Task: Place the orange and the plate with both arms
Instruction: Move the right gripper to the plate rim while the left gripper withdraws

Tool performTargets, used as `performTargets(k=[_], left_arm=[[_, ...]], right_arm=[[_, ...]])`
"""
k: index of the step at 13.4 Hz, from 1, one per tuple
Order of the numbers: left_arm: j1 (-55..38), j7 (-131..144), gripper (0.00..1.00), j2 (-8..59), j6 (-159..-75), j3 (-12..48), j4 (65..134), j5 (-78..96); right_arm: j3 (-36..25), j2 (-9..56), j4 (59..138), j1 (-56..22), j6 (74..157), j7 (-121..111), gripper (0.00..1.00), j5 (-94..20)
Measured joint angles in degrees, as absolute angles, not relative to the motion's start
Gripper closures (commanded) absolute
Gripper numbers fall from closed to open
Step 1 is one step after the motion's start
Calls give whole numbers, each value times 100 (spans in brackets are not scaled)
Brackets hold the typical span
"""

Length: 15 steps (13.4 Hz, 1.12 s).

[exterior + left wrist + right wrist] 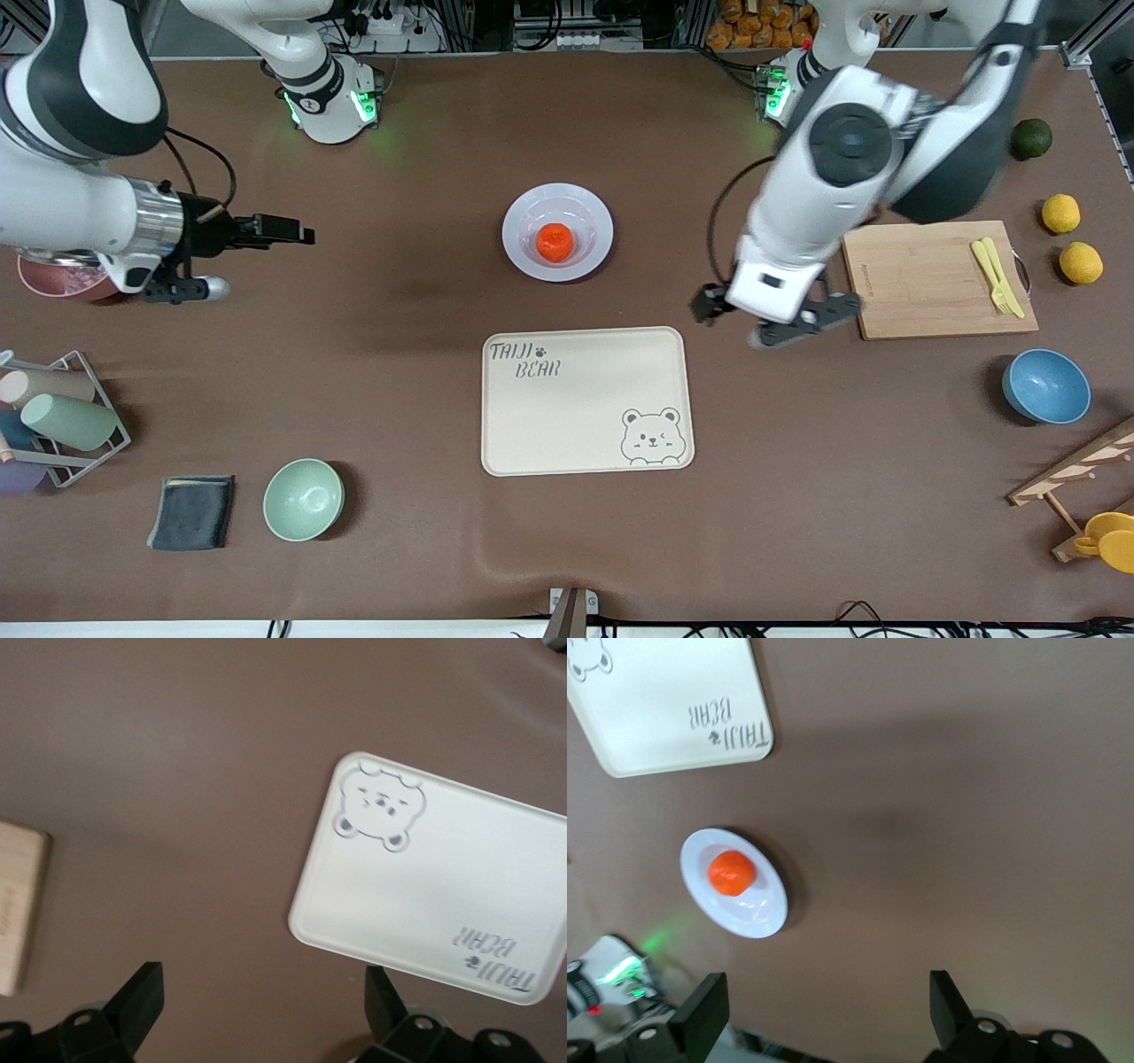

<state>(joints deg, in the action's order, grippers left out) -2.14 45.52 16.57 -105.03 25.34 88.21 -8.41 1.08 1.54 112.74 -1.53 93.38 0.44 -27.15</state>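
Brown matting covered the table; the orange (555, 242) sat in the plate (595, 254), at twelve o'clock from the bear-print tray (585, 403). My left gripper (780, 323) hung spread over bare mat between tray and cutting board (921, 283). My right gripper (226, 257) hovered spread at the plate's nine o'clock

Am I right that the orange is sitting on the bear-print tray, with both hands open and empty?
Not quite. The orange sits in the plate, farther from the front camera than the bear-print tray, as the front view shows. The left hand and right hand are open and empty.
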Motion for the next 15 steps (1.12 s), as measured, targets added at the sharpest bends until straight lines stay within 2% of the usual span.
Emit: performTargets(k=[6,11,15], left_arm=[[907,2783,0,1213,-10033,2543,8785,-841],[1029,2575,0,1125,-9579,2548,8479,-841],[1131,2368,0,1104,-9424,2571,8415,-841]], right_arm=[[142,173,12266,-549,9899,32,0,-3418],[147,185,12759,-840,10335,29,0,-3725],[175,467,13221,-1587,11345,31,0,-4458]])
